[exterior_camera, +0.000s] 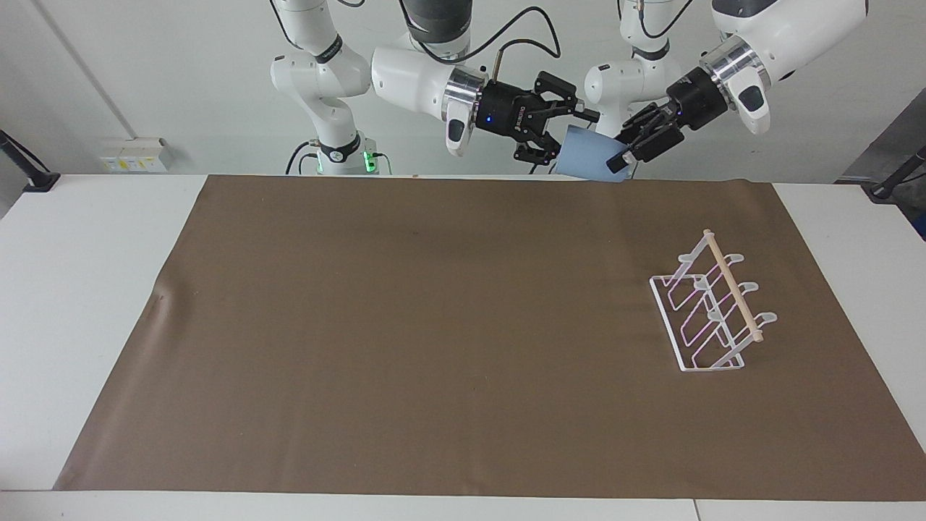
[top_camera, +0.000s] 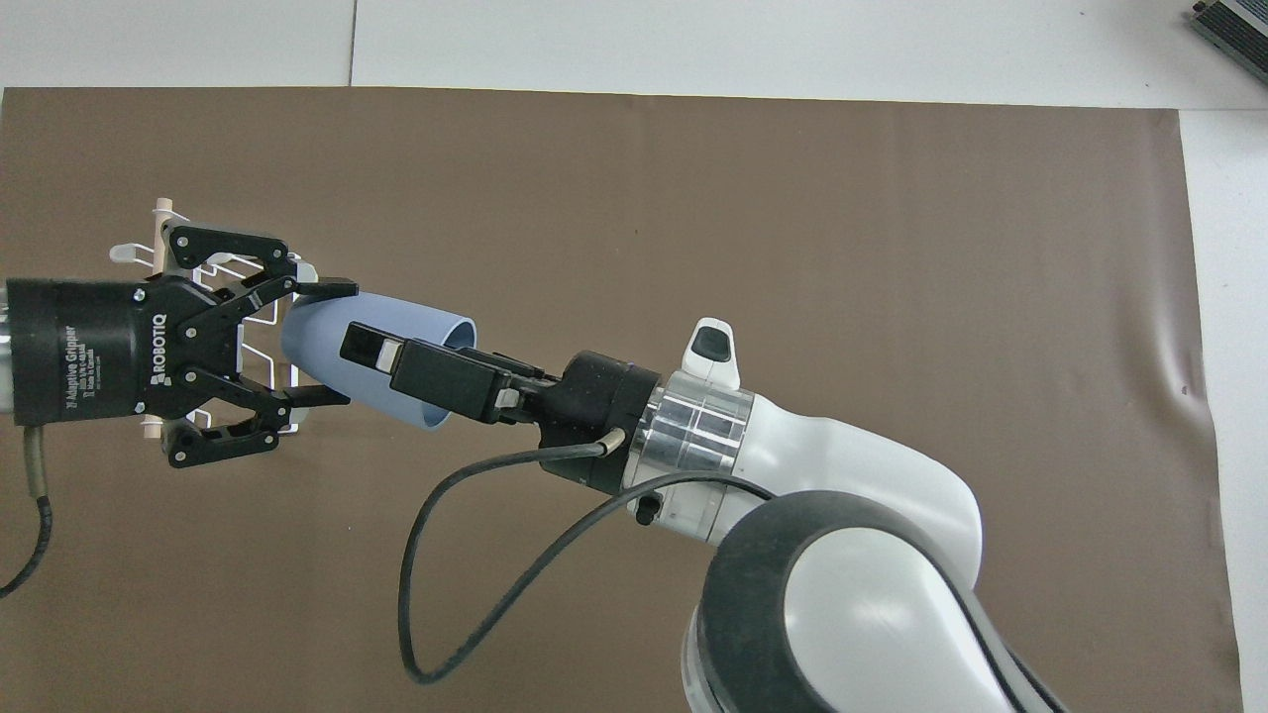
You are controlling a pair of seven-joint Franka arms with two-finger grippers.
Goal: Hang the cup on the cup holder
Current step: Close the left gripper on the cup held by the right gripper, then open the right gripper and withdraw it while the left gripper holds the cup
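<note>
The light blue cup hangs on its side in the air, over the mat, well in from its edge nearest the robots. My left gripper is shut on its narrow base. My right gripper stands open at the cup's rim, one finger above the wall and one below it, gripping nothing. The white wire cup holder with its wooden dowel stands on the mat toward the left arm's end, with no cup on it. In the overhead view the left gripper covers most of the cup holder.
A brown mat covers most of the white table. The right arm's black cable loops below its wrist. A grey device sits at the table's farthest corner on the right arm's end.
</note>
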